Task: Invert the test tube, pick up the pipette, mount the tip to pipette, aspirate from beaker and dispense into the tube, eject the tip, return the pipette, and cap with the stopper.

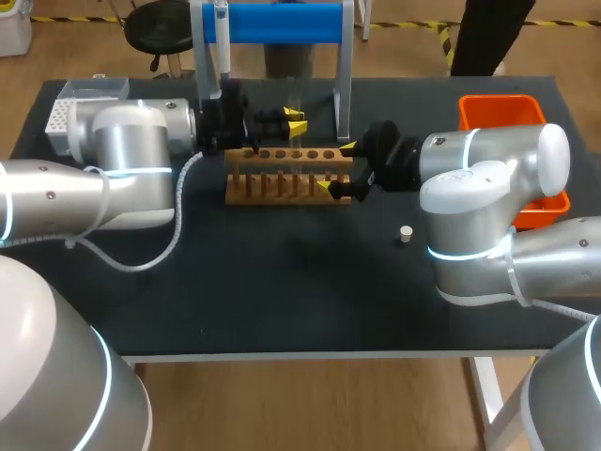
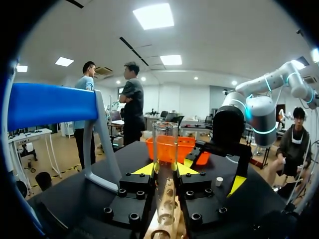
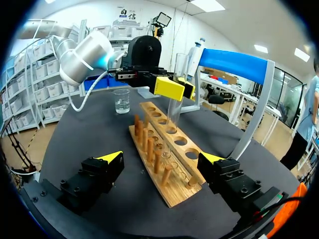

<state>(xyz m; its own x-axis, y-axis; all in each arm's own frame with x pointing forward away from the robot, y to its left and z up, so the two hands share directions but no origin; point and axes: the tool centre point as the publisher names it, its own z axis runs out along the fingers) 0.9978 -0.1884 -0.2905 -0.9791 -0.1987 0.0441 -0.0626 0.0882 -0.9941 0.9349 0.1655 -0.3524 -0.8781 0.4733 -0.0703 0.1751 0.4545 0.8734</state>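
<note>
One white stopper (image 1: 406,234) lies nearest you on the worktop (image 1: 282,301), then your right gripper (image 1: 340,167), jaws released astride the end of the wooden rack (image 1: 282,180), and farther back your left gripper (image 2: 165,169), jaws grasping the upright test tube (image 2: 165,142) over its holes.

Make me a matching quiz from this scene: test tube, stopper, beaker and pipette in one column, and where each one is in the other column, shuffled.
Things:
1. test tube
2. stopper
3. beaker
4. pipette

Places:
A. hanging on the blue-topped stand
B. lying on the bare table near the right arm
C. held upright in the left gripper over the wooden rack
D. standing on the table near the left arm

Pairs: 1-C, 2-B, 3-D, 4-A.
</note>
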